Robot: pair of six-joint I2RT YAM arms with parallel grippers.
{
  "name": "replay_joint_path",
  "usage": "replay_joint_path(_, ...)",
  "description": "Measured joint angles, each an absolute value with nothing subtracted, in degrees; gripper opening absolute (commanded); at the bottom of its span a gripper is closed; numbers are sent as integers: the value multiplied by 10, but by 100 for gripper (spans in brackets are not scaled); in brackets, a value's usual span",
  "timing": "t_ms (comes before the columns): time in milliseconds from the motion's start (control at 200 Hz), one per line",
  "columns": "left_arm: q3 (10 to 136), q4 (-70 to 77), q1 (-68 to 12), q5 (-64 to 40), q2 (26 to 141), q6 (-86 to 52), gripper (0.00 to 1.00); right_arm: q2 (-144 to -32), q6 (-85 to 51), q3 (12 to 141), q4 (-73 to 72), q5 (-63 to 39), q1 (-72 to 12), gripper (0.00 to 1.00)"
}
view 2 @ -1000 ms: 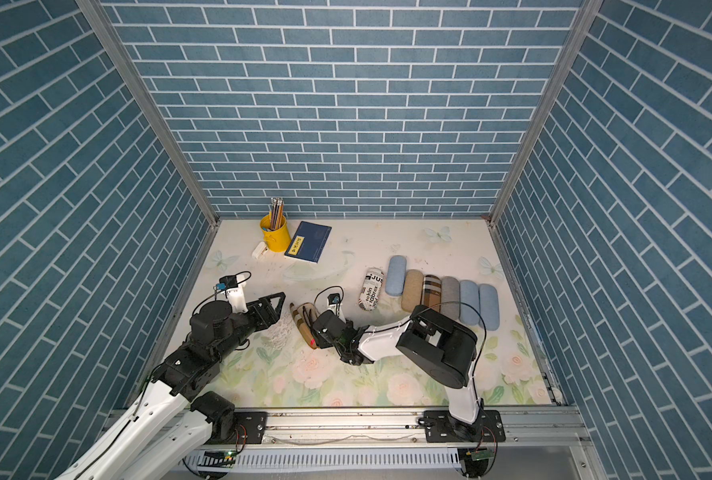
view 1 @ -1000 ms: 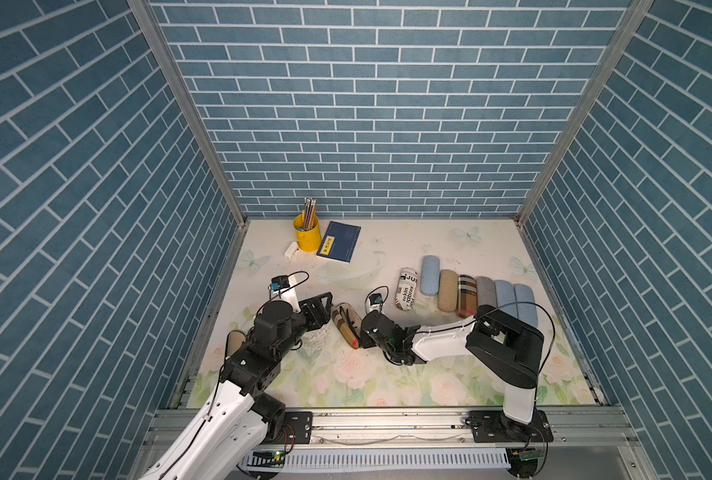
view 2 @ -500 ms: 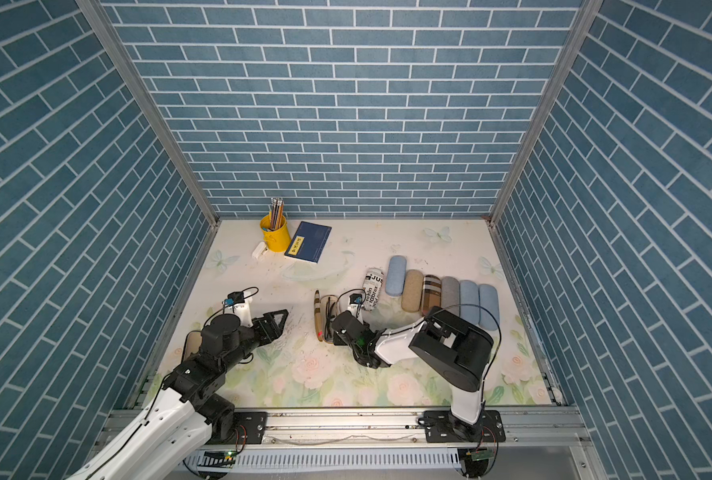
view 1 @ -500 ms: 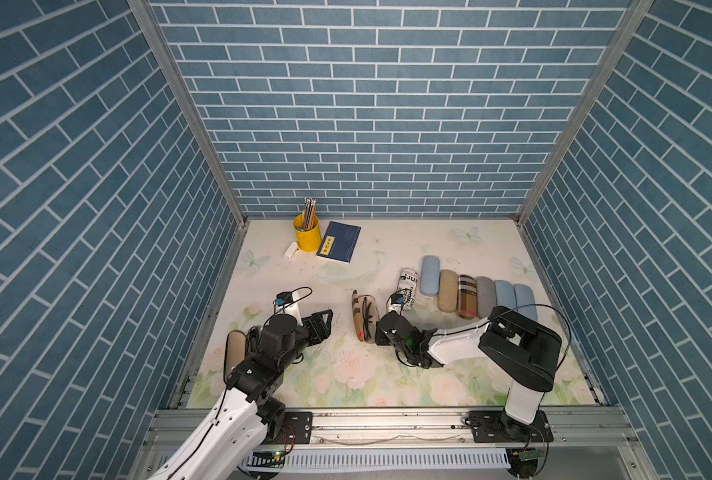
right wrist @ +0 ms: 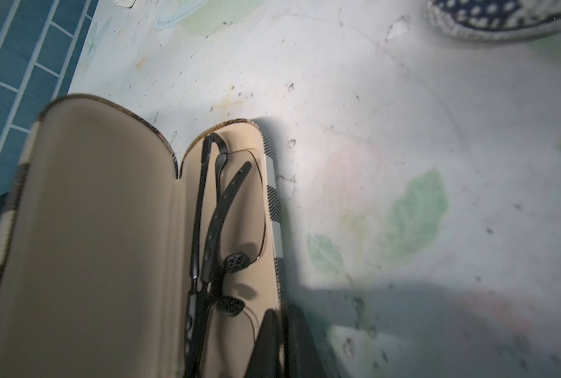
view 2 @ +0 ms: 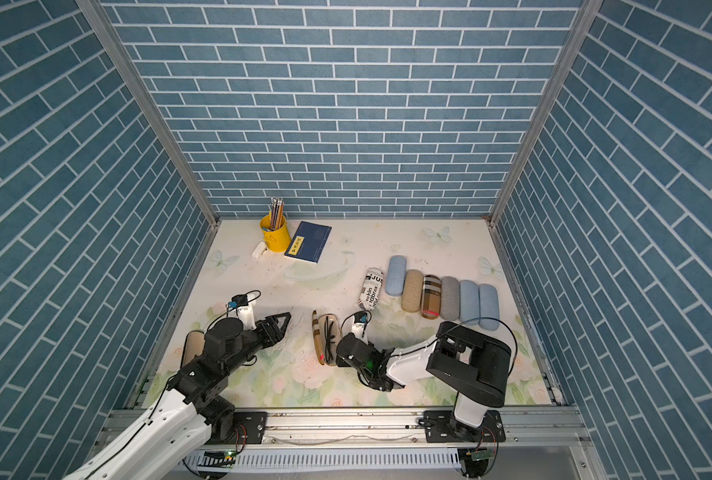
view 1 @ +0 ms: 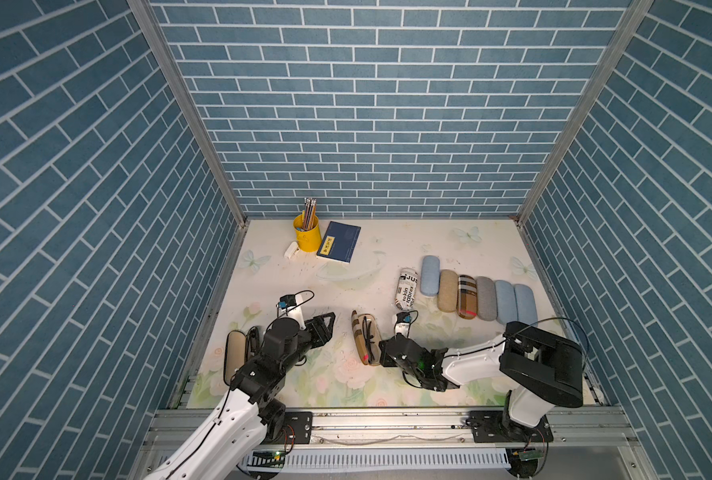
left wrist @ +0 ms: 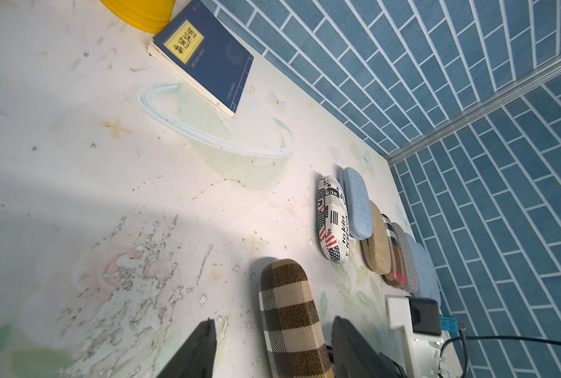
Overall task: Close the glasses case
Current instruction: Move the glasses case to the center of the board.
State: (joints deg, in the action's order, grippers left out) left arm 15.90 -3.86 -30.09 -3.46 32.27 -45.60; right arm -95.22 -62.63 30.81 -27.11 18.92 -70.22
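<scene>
My right gripper (right wrist: 284,327) is pressed shut on the side wall of the glasses case (view 1: 364,338), which lies open at the front middle of the table (view 1: 346,257), glasses (right wrist: 221,209) inside. My left gripper (view 1: 329,318), about half open, holds nothing — it is near the raised lid (left wrist: 289,314). If it pushes the lid, the lid can close on my right fingers (right wrist: 269,340) — or the case slides.

Glasses (right wrist: 222,203) in open case (view 1: 356,332), row of cases (view 1: 486,298) behind, book (view 1: 339,241) beside cup (view 1: 306,237)
</scene>
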Motion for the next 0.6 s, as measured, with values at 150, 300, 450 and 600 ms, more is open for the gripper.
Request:
replay_joint_path(150, 152, -24, -355, -12, 321, -472, 56, -910, -660, 262, -269, 205, -711, 8)
replay_joint_path(300, 151, 3, -443, 30, 335, -492, 58, -864, -693, 220, -253, 225, -714, 7)
replay_joint_path(450, 146, 68, -542, 72, 397, -518, 59, -815, -719, 187, -223, 246, -715, 7)
replay_joint_path(600, 144, 127, -604, 101, 487, -538, 58, -785, -733, 170, -200, 262, -717, 7)
